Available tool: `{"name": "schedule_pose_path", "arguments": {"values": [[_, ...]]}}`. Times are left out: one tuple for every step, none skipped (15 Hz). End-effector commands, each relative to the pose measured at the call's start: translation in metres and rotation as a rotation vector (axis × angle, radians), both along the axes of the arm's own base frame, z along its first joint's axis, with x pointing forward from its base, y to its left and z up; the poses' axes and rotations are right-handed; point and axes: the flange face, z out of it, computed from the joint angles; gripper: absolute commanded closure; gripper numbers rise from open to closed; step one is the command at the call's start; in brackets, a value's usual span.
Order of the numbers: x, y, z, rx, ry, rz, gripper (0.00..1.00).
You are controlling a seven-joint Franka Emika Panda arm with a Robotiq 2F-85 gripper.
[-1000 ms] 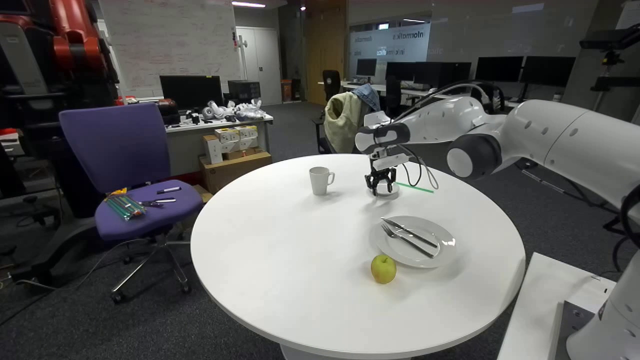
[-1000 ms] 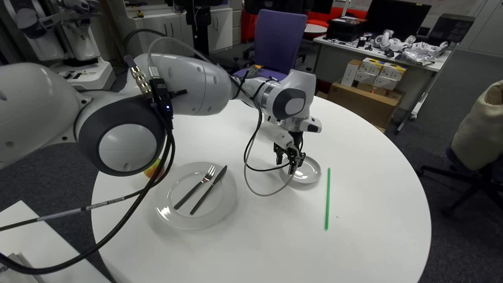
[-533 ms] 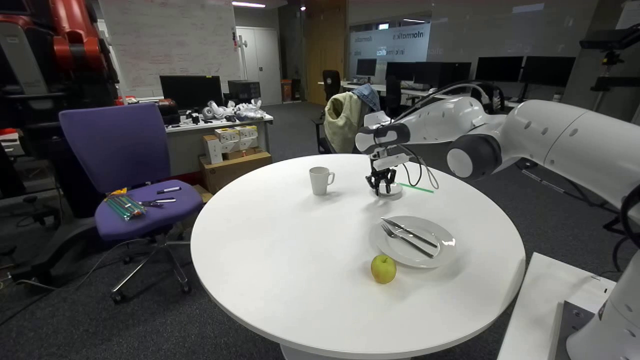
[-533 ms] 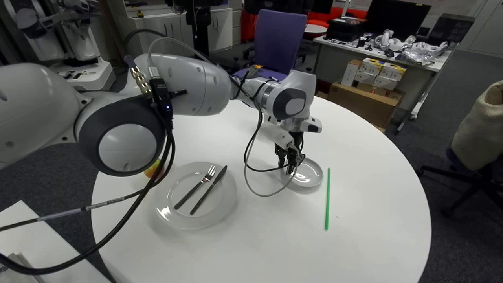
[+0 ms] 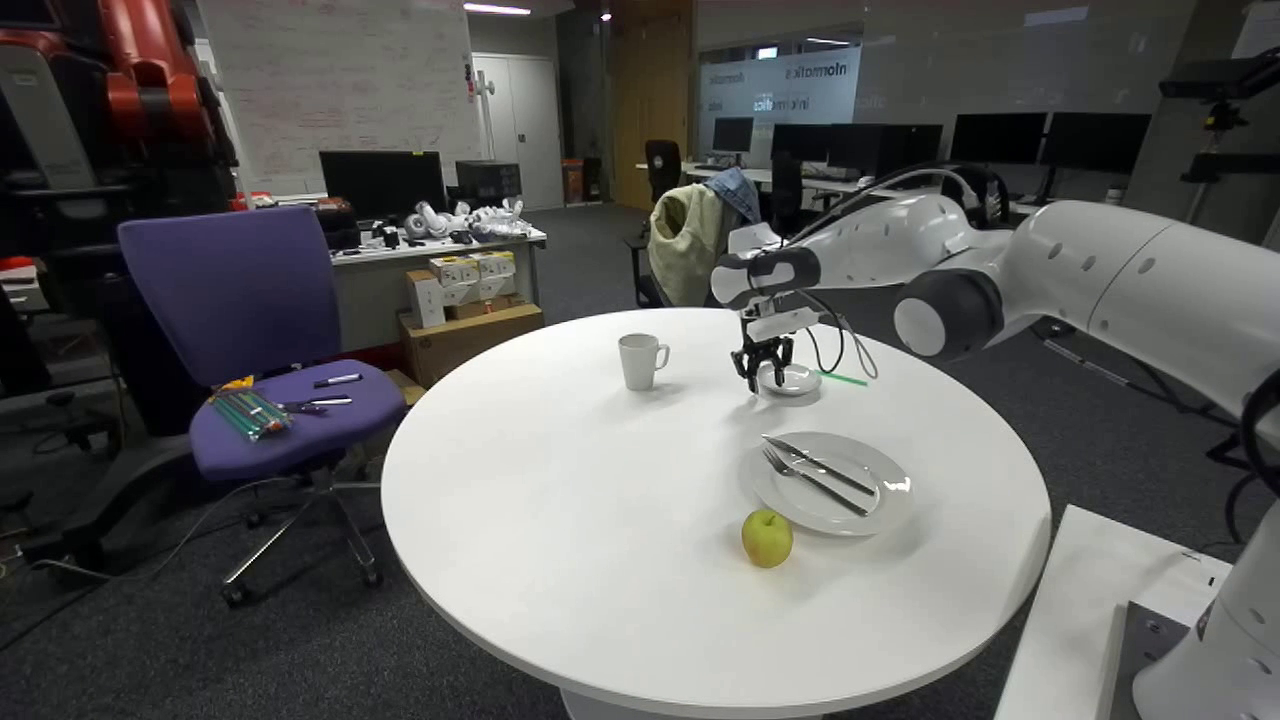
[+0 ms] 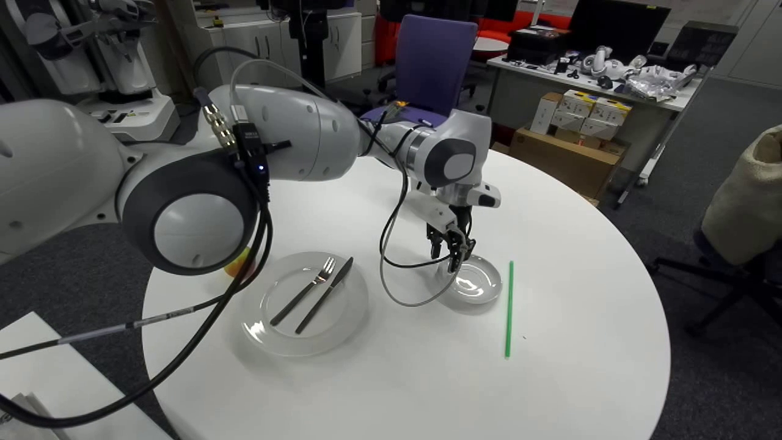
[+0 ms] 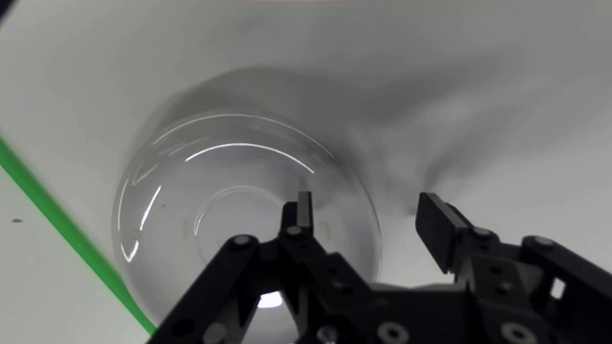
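White tabletop (image 5: 560, 500) bears a mug (image 5: 637, 363) and green straw (image 6: 509, 308) near the saucer (image 6: 475, 282) partly beneath the gaping tool (image 5: 766, 379).

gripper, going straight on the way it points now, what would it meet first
Pointing down, the gripper would probably meet the small plate first: one finger appears over it, the other beyond its rim above the table. Depth is unclear, so the tip may already be touching.
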Motion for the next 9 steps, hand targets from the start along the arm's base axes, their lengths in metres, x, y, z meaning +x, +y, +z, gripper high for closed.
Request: {"name": "schedule_pose_path", "arguments": {"values": [[0.0010,-0.0024,0.0048,-0.018,0.001,-0.015,0.59],[0.0008,-0.0025,0.0044,-0.017,0.002,-0.015,0.60],[0.0007,-0.0025,0.0040,-0.016,0.002,-0.016,0.66],[0.0005,-0.0025,0.0035,-0.015,0.003,-0.016,0.74],[0.0005,-0.0028,0.0041,-0.017,0.002,-0.017,0.81],[0.0008,-0.0032,0.0054,-0.017,0.000,-0.017,0.89],[0.0011,-0.0030,0.0058,-0.017,-0.002,-0.017,0.98],[0.0016,-0.0029,0.0069,-0.017,-0.004,-0.017,0.98],[0.0019,-0.0029,0.0078,-0.018,-0.006,-0.018,0.99]]}}
